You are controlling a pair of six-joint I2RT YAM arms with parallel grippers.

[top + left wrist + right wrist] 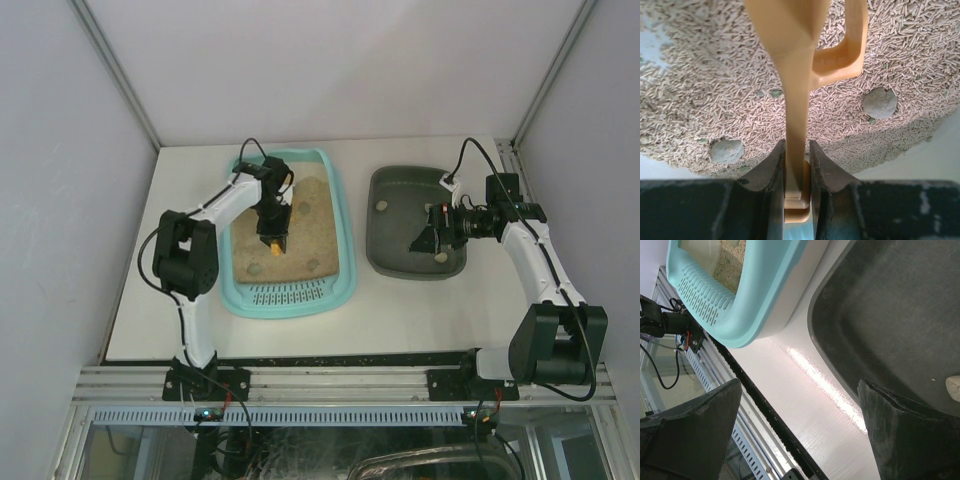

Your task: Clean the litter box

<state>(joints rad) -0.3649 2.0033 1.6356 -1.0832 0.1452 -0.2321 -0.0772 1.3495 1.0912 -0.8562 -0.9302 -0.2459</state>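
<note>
**Scoop in left pincer over the litter, clumps on both sides**

Litter box (347, 240) sits on the left half of the surface (400, 320). Its long axis runs near to far, with the slotted grate (290, 296) at the near end. It holds tan pellet litter (715, 100), and bare floor shows in one corner of the left wrist view.

Left pincer (796, 150) is directly above the box, mid-tray, clamped narrow on the handle of an orange scoop (797, 100). The handle runs straight out from between the jaws. Can't tell if the scoop head touches the litter.

Two grey clumps are in the wrist view. One (880, 102) is right of the handle. The other (727, 151) is left of it and closer to the pincer. Neither is on the scoop.

Judgement: the left arm is the working arm. The next pass needs a sideways offset, since the scoop line runs between the clumps.

Right pincer (799, 390) is spread wide and empty. It hangs over the dark grey tray (392, 240), well apart from the box. One pale lump (954, 388) lies in that tray near it. The box is to that pincer's left, out of easy reach.
</note>
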